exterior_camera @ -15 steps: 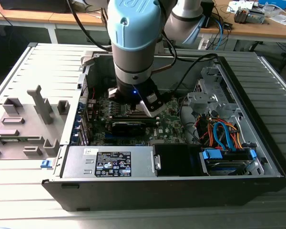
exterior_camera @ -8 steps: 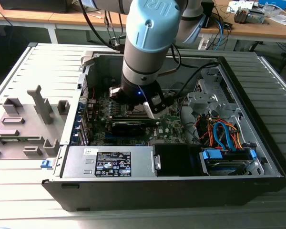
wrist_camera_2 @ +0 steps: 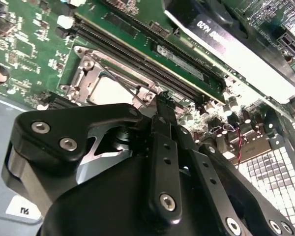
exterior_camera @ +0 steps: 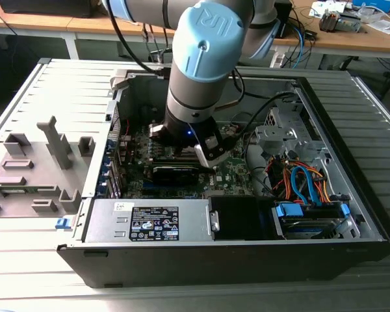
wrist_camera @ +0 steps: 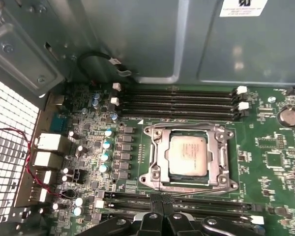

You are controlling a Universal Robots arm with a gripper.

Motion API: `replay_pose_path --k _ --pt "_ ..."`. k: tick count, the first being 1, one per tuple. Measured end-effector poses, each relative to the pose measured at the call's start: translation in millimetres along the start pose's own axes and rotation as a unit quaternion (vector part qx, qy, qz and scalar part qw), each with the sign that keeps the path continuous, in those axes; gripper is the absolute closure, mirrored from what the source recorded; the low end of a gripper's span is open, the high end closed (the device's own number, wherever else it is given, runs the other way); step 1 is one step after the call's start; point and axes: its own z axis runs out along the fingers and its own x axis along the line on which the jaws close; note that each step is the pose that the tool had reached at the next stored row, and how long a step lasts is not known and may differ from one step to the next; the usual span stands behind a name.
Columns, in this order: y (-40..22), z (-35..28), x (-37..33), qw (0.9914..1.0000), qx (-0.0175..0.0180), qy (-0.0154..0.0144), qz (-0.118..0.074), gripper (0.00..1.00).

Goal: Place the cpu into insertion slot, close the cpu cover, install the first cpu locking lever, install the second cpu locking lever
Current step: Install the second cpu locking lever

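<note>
In the first wrist view the cpu (wrist_camera: 188, 155), a small silvery square chip, lies flat in the insertion slot (wrist_camera: 154, 173) on the green board. The cpu cover (wrist_camera: 160, 153), a thin silver frame, lies down around the chip. My gripper (wrist_camera: 163, 217) hangs just off the socket's edge beside the memory slots, its black fingers close together with nothing seen between them. In the second wrist view the gripper (wrist_camera_2: 162, 102) tip sits right beside the socket, where the cpu (wrist_camera_2: 109, 91) shows pale under thin wire levers (wrist_camera_2: 126, 81) that cross over its frame.
The arm (exterior_camera: 198, 84) reaches down into an open computer case (exterior_camera: 351, 240). A long black card (exterior_camera: 175, 173) lies across the board close to the wrist. A power supply (exterior_camera: 149, 222) and a drive cage (exterior_camera: 312, 216) with cables line the near side. Grey fixtures (exterior_camera: 39, 162) stand at the exterior view's left.
</note>
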Motion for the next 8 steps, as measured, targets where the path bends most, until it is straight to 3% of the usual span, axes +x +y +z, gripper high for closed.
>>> replay_pose_path --k 2,8 --pt "-1.7 6.5 5.8 1.00000 0.0000 0.0000 0.000 0.89" --pt "-1.1 16.8 10.5 1.00000 0.0001 0.0000 0.000 0.89"
